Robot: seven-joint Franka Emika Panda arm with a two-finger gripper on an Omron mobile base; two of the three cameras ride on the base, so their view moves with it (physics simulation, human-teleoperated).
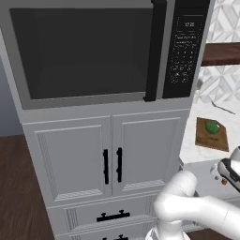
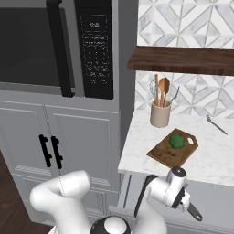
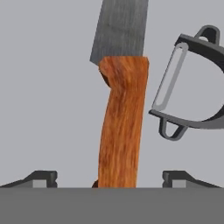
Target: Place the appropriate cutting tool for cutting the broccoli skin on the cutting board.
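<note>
A knife with a reddish wooden handle [image 3: 122, 127] and a grey blade lies on a flat grey surface in the hand view. Beside it on the right lies a black peeler [image 3: 183, 87] with a thin metal blade. My gripper [image 3: 111, 177] is open, and its two fingertips [image 3: 43, 177] stand wide apart on either side of the knife handle's end. The peeler lies outside the fingers. From the base, the gripper [image 2: 192, 208] hangs below the counter's front edge. On the counter, the broccoli [image 2: 177, 140] rests on the brown cutting board [image 2: 167, 154]; both also appear from the left: broccoli [image 1: 213, 127], cutting board [image 1: 206, 138].
A large microwave [image 1: 93, 47] sits over grey cabinet doors [image 1: 108, 159] on the left. A beige utensil holder [image 2: 160, 114] and a thin metal utensil [image 2: 216, 124] stand on the marble counter [image 2: 215, 157]. A dark wooden shelf [image 2: 183, 59] hangs above it.
</note>
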